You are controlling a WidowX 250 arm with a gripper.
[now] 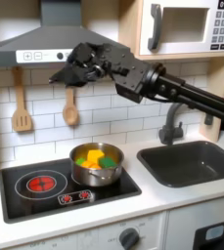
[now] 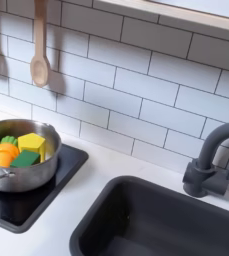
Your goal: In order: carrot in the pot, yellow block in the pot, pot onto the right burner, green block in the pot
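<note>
The steel pot (image 1: 97,166) stands on the stove's burner on the first exterior view's right. Inside it lie the orange carrot (image 1: 81,156), the yellow block (image 1: 94,153) and the green block (image 1: 107,160). In the second exterior view the pot (image 2: 31,176) is at the left edge, holding the carrot (image 2: 1,155), the yellow block (image 2: 31,142) and the green block (image 2: 26,159). My gripper (image 1: 61,70) hangs high above the stove in front of the range hood, well clear of the pot. Its fingers look nearly closed and holding nothing.
A red-ringed burner (image 1: 40,183) lies to the pot's left in the first exterior view. The dark sink (image 1: 187,161) and faucet (image 1: 177,112) are to the right. Wooden utensils (image 1: 70,103) hang on the tiled wall. The sink (image 2: 156,220) and faucet (image 2: 211,160) appear in the second exterior view.
</note>
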